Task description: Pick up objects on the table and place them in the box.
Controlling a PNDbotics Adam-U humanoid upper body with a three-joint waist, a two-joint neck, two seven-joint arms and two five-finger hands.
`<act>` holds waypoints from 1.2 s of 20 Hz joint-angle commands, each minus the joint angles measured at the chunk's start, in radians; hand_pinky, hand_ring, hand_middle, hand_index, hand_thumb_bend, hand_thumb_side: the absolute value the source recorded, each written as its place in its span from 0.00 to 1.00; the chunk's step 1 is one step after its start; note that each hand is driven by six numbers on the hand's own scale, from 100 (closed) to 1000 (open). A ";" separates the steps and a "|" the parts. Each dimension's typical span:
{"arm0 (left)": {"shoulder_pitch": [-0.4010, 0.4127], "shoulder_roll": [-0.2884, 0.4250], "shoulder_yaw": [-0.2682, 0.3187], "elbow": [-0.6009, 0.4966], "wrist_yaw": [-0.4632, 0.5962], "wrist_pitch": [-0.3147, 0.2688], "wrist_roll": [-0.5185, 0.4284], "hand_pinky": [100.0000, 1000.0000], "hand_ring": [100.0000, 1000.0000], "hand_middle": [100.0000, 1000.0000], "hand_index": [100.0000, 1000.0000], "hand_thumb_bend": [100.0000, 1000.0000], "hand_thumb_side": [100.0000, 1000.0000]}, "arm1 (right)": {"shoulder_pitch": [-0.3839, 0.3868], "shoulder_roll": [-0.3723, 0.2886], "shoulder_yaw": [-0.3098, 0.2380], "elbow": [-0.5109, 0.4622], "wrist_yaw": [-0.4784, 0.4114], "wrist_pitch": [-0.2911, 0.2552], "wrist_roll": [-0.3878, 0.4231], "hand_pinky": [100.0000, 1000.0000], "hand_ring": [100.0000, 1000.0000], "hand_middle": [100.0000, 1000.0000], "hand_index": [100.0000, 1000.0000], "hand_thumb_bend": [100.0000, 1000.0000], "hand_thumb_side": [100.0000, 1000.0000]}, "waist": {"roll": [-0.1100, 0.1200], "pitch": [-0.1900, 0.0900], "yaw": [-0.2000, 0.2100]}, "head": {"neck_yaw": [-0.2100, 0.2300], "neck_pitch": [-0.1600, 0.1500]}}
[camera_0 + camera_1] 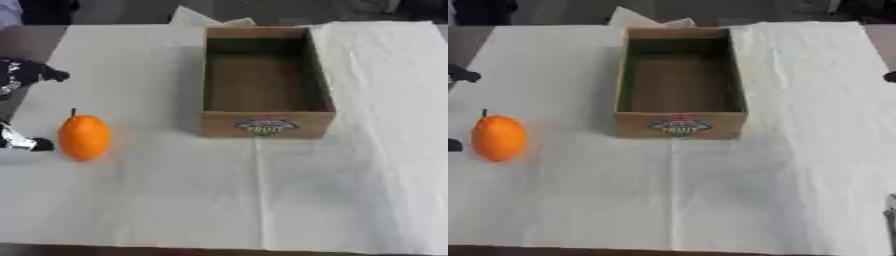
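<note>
An orange fruit (84,137) with a short dark stem stands on the white-covered table (175,200) at the left. My left hand (24,74) comes in at the left edge, open, its fingers spread above and its thumb tip (26,144) just left of the fruit, not touching it. An open cardboard box (266,125) with a fruit label on its front wall sits at the centre back; its inside shows nothing. Of my right hand only a dark tip (890,76) and, lower down, a grey-black piece show at the right edge.
A white sheet with creases covers the table. A folded piece of white paper (197,17) lies behind the box. The table's dark front edge (219,250) runs along the bottom.
</note>
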 commanded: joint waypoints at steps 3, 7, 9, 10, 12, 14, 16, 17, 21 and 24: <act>-0.021 0.009 0.004 -0.056 -0.039 -0.102 -0.110 0.65 0.85 0.82 1.00 1.00 0.78 | -0.005 -0.009 -0.001 -0.020 0.000 -0.001 0.002 0.85 0.89 0.49 0.76 0.00 0.93 | 0.000 -0.019 0.001 | 0.008 -0.014; -0.011 -0.005 -0.004 -0.093 -0.107 -0.092 -0.076 0.64 0.84 0.82 1.00 1.00 0.79 | -0.005 -0.006 0.000 -0.020 0.001 -0.002 0.002 0.85 0.89 0.49 0.76 0.00 0.93 | -0.002 -0.016 0.003 | 0.013 -0.020; -0.004 -0.007 -0.008 -0.098 -0.137 -0.087 -0.056 0.63 0.84 0.81 1.00 1.00 0.79 | -0.005 -0.005 0.001 -0.020 0.002 -0.002 0.003 0.85 0.89 0.49 0.76 0.00 0.93 | -0.003 -0.014 0.004 | 0.014 -0.023; 0.000 -0.009 -0.011 -0.099 -0.149 -0.086 -0.048 0.63 0.83 0.81 1.00 1.00 0.79 | -0.005 -0.005 0.001 -0.020 0.002 -0.002 0.003 0.85 0.89 0.49 0.76 0.00 0.93 | -0.004 -0.014 0.004 | 0.014 -0.025; 0.007 -0.014 -0.014 -0.095 -0.163 -0.088 -0.037 0.62 0.83 0.81 1.00 1.00 0.80 | -0.005 -0.004 0.001 -0.020 0.003 -0.002 0.003 0.85 0.89 0.49 0.76 0.00 0.93 | -0.005 -0.012 0.005 | 0.014 -0.027; 0.008 -0.017 -0.015 -0.087 -0.170 -0.090 -0.033 0.61 0.83 0.81 1.00 1.00 0.81 | -0.005 -0.003 0.003 -0.020 0.004 -0.003 0.004 0.85 0.89 0.49 0.76 0.00 0.93 | -0.005 -0.011 0.005 | 0.016 -0.030; 0.006 -0.023 -0.011 -0.077 -0.178 -0.086 -0.034 0.61 0.82 0.80 1.00 0.99 0.81 | -0.005 -0.002 0.003 -0.020 0.004 -0.003 0.005 0.85 0.90 0.49 0.75 0.00 0.93 | -0.006 -0.009 0.005 | 0.018 -0.034; 0.004 -0.027 -0.010 -0.069 -0.188 -0.083 -0.037 0.60 0.81 0.79 1.00 1.00 0.81 | -0.005 -0.001 0.004 -0.020 0.005 -0.003 0.006 0.85 0.90 0.49 0.75 0.00 0.93 | -0.006 -0.009 0.005 | 0.018 -0.035; -0.008 -0.045 -0.015 -0.035 -0.247 -0.081 -0.043 0.59 0.80 0.78 1.00 0.98 0.82 | -0.005 0.001 0.005 -0.020 0.006 -0.002 0.008 0.85 0.90 0.49 0.75 0.00 0.93 | -0.007 -0.007 0.004 | 0.021 -0.035; -0.023 -0.069 -0.021 -0.005 -0.289 -0.081 -0.037 0.58 0.79 0.77 1.00 0.95 0.82 | -0.005 0.004 0.007 -0.020 0.006 0.000 0.010 0.85 0.90 0.49 0.75 0.00 0.93 | -0.007 -0.006 0.003 | 0.025 -0.033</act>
